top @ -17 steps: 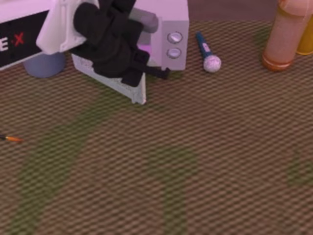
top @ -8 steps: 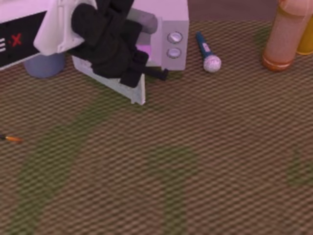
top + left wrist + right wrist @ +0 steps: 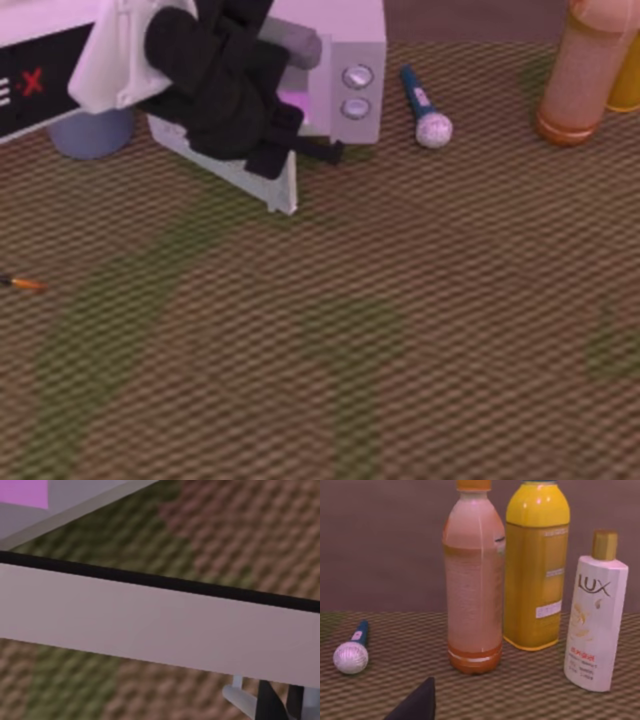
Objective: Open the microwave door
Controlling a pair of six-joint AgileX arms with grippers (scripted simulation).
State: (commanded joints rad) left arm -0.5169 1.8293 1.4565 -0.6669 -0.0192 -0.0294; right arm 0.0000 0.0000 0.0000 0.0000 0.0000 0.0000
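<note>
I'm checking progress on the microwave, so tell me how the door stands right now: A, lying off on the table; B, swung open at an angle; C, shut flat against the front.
B: the microwave door angles outward from the microwave, baring its pink inside.

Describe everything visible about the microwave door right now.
The microwave door is a flat pale lavender-white panel, swung well open from the microwave and angled out over the woven table mat. Its free end points toward the top view's lower middle. The left gripper and its black wrist hang over it, hiding much of the panel. The left wrist view shows its plain edge with a dark rim.
</note>
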